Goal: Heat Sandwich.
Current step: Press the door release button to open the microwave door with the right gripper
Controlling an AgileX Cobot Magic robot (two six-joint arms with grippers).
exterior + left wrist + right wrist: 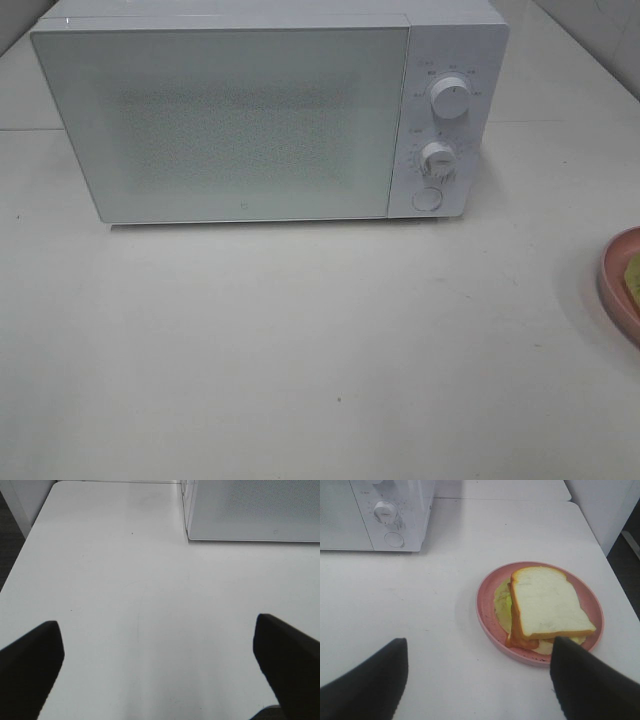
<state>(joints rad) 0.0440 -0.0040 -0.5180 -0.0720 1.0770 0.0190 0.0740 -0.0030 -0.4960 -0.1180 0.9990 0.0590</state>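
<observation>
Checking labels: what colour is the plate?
Pink; the plate shows best in the right wrist view.

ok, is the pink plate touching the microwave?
Apart. The right wrist view shows a broad stretch of bare table between the pink plate and the microwave.

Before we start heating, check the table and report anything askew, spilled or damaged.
Only the pale layered sandwich on the round pink plate looks askew: its top slice of white bread sits shifted off the green-yellow filling, which sticks out on one side. Nothing is spilled, and the white microwave oven stands shut and looks undamaged.
</observation>
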